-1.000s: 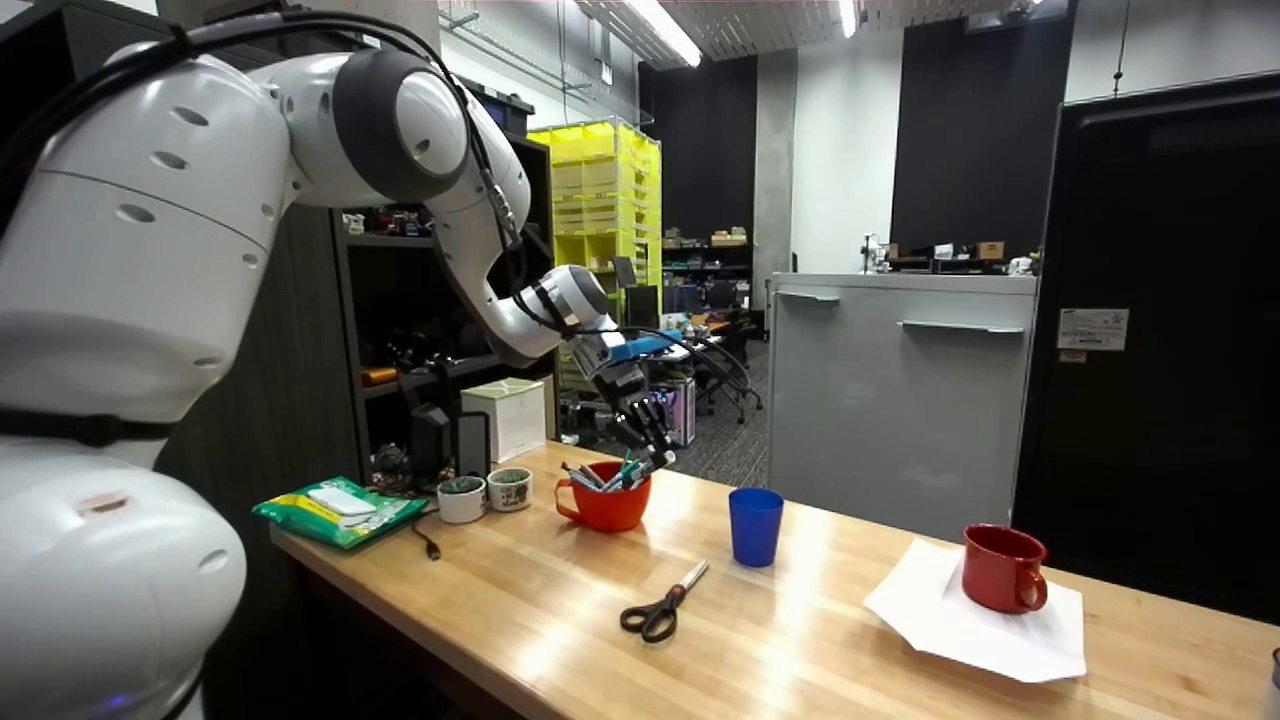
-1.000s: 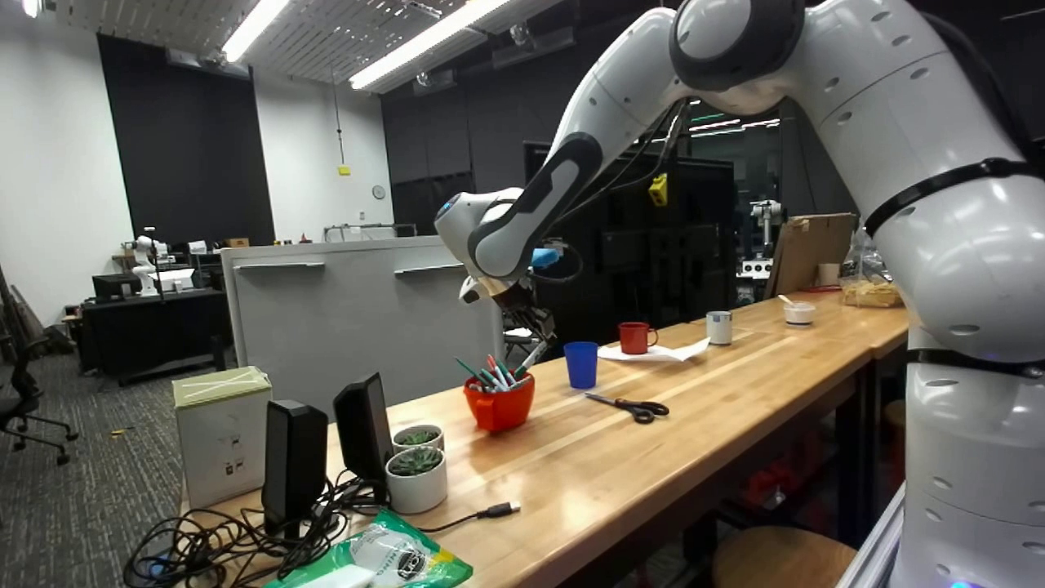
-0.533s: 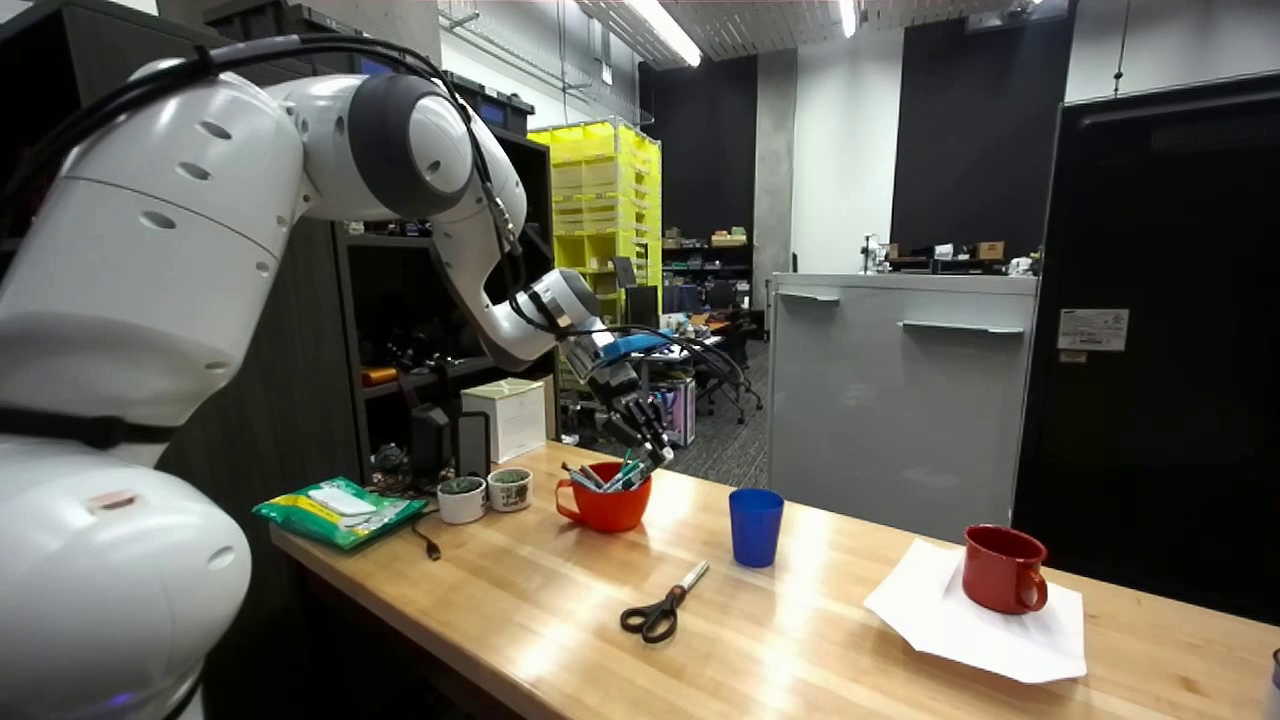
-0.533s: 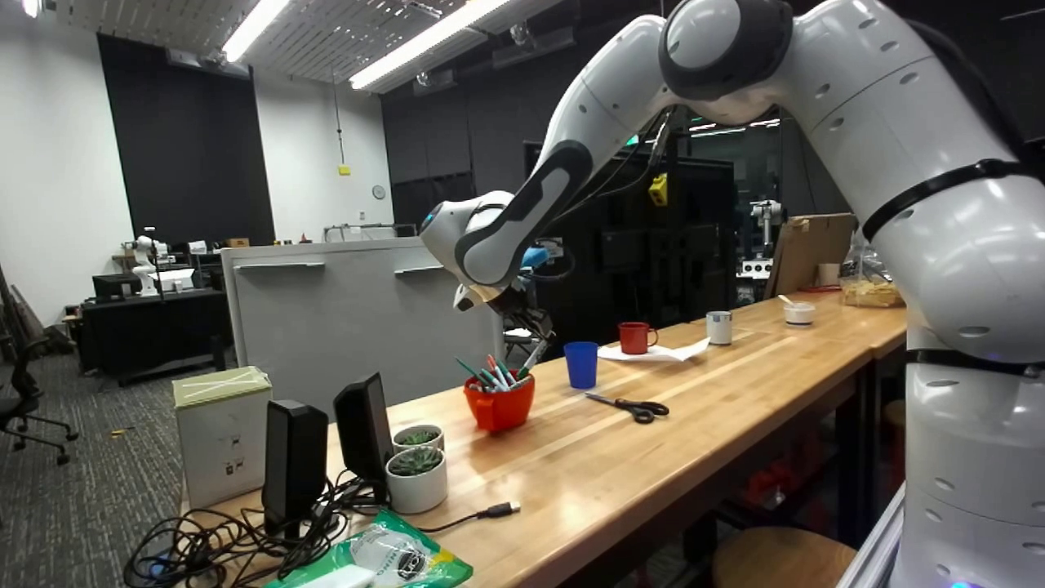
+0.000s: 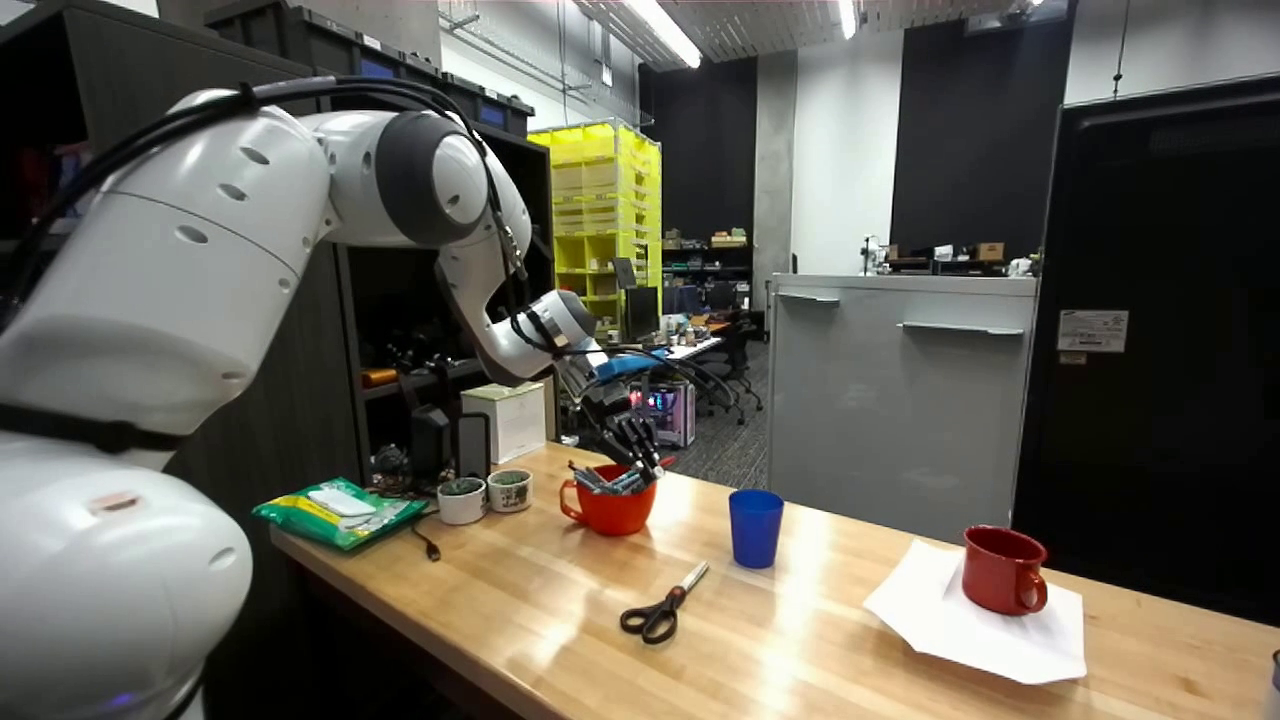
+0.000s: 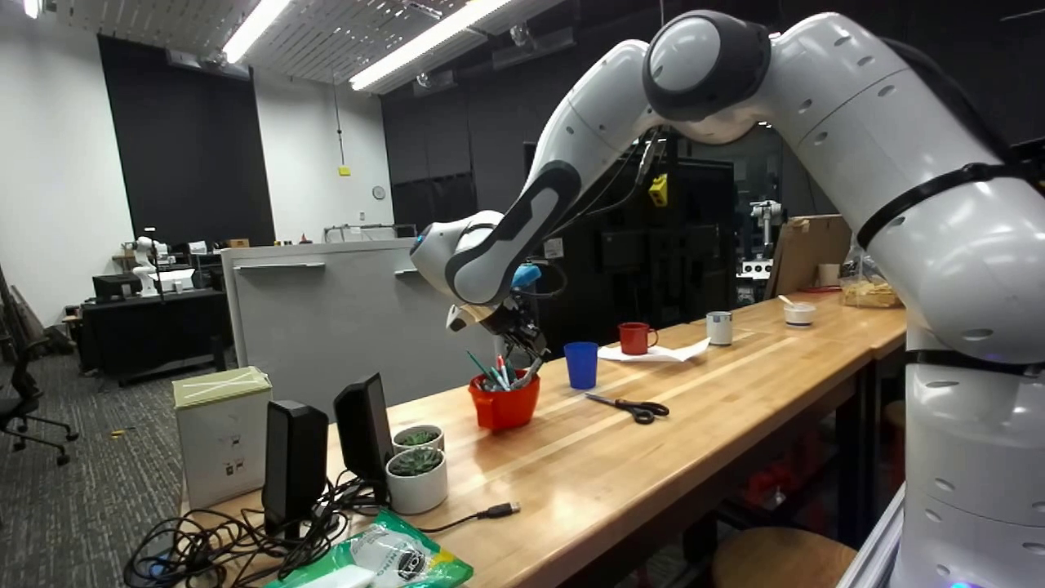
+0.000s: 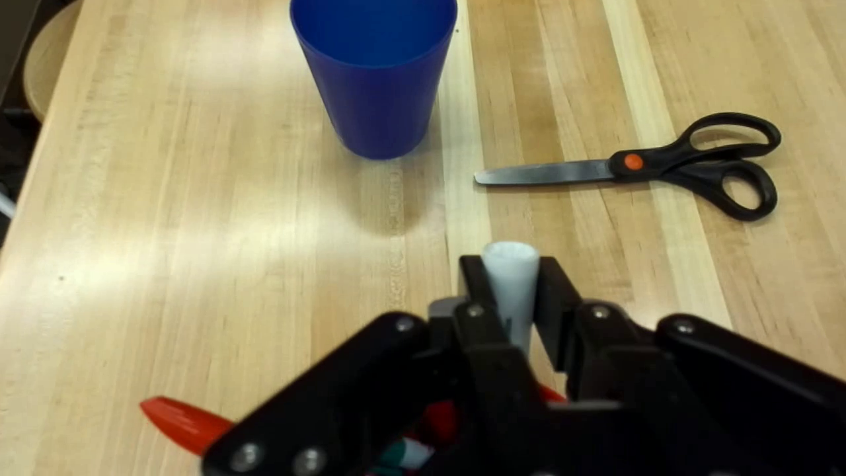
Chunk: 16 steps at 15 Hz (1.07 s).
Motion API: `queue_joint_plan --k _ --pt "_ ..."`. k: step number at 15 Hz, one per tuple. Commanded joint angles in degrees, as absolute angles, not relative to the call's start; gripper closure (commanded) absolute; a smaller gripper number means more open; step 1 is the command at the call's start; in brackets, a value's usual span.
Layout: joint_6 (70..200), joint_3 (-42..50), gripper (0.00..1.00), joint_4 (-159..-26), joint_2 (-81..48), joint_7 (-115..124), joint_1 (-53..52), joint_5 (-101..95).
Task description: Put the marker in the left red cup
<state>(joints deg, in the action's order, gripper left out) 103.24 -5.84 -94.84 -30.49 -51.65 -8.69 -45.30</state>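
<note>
A white marker (image 7: 514, 281) stands between the fingers of my gripper (image 7: 510, 291) in the wrist view, touching both pads. The gripper is shut on it, at the marker's end. In an exterior view my gripper (image 5: 648, 470) is low over the right rim of the wide red cup (image 5: 612, 514). That cup holds several markers (image 5: 598, 480) and shows a handle on its left side. In an exterior view the red cup (image 6: 502, 408) also stands under the gripper (image 6: 531, 353). The held marker's lower end seems to be inside the cup; the gripper hides much of this.
A blue cup (image 5: 755, 528) and black-handled scissors (image 5: 652, 612) are on the table close by. A red mug (image 5: 1000, 570) stands on white paper (image 5: 930, 600) farther right. Potted plants (image 6: 416, 482) and black speakers (image 6: 294, 465) stand on the table near the red cup.
My gripper has moved down with the marker, closer to the red cup. The red cup has shifted slightly, and the markers in it have moved.
</note>
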Motion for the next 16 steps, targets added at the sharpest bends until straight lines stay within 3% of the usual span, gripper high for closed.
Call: queue_joint_plan --k 1,3,4,5,7,14,16 --pt "101.36 -6.47 0.95 -92.86 -32.02 -50.68 -9.37 -45.25" --pt "101.02 -6.73 0.95 -92.48 -32.39 -50.58 -9.44 -45.12" --pt "100.83 -6.81 0.85 -92.34 -32.44 -50.47 -9.47 -45.06" --pt "100.76 -6.85 0.54 -92.18 -32.60 -50.36 -9.48 -45.02" --pt "100.52 -6.90 0.50 -91.96 -32.69 -50.15 -9.56 -44.99" --pt "101.14 -7.28 0.02 -92.15 -30.61 -50.13 -9.04 -43.97" --pt "101.79 -7.61 0.00 -92.90 -29.19 -50.71 -8.46 -42.78"
